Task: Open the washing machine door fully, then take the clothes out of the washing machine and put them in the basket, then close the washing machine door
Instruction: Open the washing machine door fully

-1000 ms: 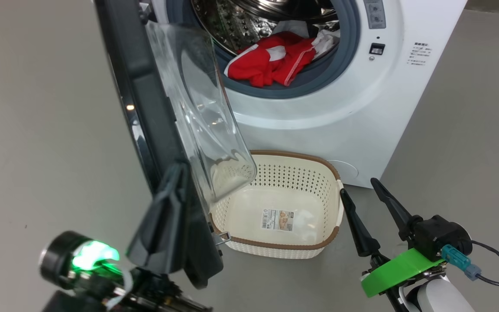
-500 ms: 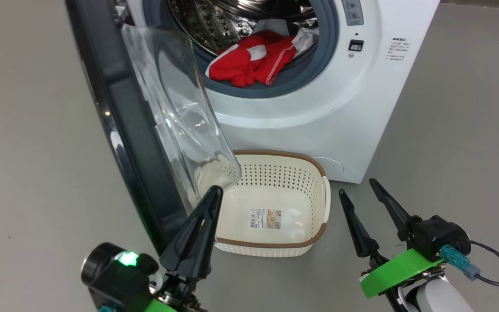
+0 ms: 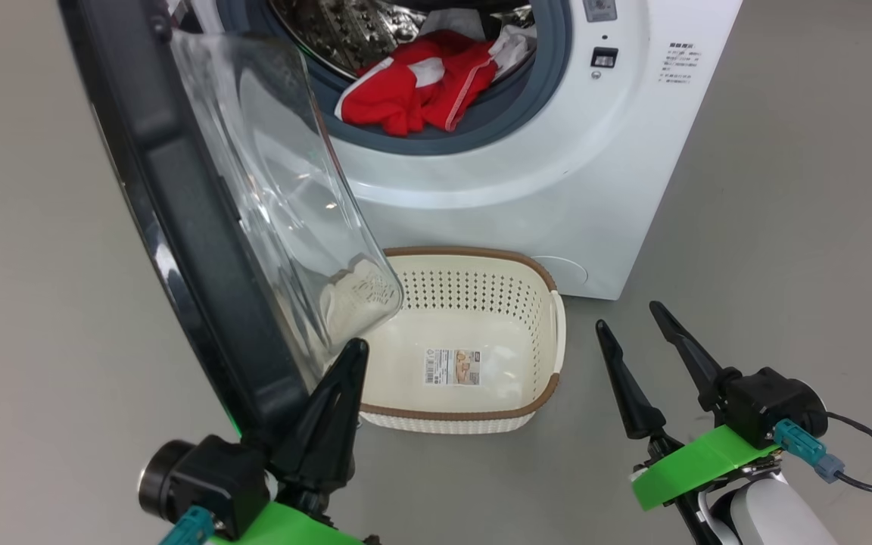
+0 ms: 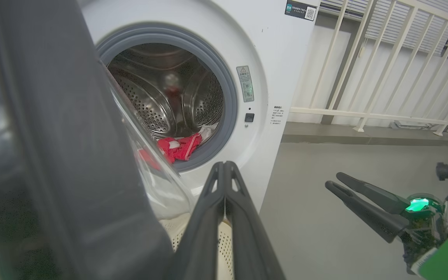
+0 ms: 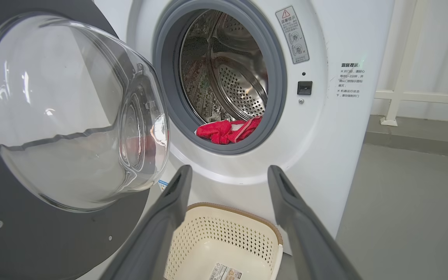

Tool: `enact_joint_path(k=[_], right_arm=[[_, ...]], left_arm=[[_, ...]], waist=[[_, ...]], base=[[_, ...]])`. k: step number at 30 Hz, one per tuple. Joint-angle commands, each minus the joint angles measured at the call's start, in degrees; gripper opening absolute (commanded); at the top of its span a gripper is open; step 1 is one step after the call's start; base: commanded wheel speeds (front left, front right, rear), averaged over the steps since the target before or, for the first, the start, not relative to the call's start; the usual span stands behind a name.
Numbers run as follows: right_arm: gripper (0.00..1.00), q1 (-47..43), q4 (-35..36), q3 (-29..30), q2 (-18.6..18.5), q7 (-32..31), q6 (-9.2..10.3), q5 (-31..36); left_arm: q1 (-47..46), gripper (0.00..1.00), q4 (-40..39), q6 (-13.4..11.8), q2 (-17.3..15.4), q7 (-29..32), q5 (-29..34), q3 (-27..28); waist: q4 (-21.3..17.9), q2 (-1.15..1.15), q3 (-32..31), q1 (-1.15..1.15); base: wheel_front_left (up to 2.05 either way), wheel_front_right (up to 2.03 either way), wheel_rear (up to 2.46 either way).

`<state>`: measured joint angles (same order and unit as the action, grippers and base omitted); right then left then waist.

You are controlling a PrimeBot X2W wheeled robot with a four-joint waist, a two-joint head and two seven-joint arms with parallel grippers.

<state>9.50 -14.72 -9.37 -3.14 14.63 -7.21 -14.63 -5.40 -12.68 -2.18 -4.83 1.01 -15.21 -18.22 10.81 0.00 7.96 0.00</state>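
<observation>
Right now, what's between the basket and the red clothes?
In the head view, the white washer front and its grey gasket lie between the basket and clothes.

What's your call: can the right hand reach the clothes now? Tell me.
Likely yes. The right hand is open, the door stands swung aside to its left, and the clothes lie at the drum's front edge. The basket sits below that path, not across it.

Left end effector (image 3: 356, 350) is pushing the washing machine door (image 3: 171, 197) further open. A second ago its closed fingers lay over the door's lower edge; now they point up against its inner side, in front of the basket (image 3: 474, 254). The head cam has panned, so the whole frame has shifted left.
</observation>
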Motion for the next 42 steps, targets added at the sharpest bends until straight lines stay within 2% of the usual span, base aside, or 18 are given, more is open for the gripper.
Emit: enact_joint_path(k=[1, 17, 42], right_arm=[[1.0, 1.81, 1.6, -1.03, 0.26, 0.37, -0.28, -0.05], [1.0, 1.32, 0.92, -1.39, 0.26, 0.37, -0.28, -0.17], [1.0, 0.01, -0.02, -2.55, 0.26, 0.37, -0.28, -0.83]], left_arm=[[-0.34, 0.0, -0.89, -0.62, -0.73, -0.04, 0.02, 2.24], [0.3, 0.0, 2.03, -2.72, -1.27, -0.7, -0.15, 3.77], [1.62, 0.0, 5.1, -7.16, -3.0, -1.73, 0.61, 7.15]], waist=[[0.24, 0.0, 0.28, 0.0], [3.65, 0.0, -0.35, 0.0], [14.0, 0.0, -3.13, 0.0]], base=[[0.0, 0.0, 0.0], [0.0, 0.0, 0.0], [0.0, 0.0, 0.0]])
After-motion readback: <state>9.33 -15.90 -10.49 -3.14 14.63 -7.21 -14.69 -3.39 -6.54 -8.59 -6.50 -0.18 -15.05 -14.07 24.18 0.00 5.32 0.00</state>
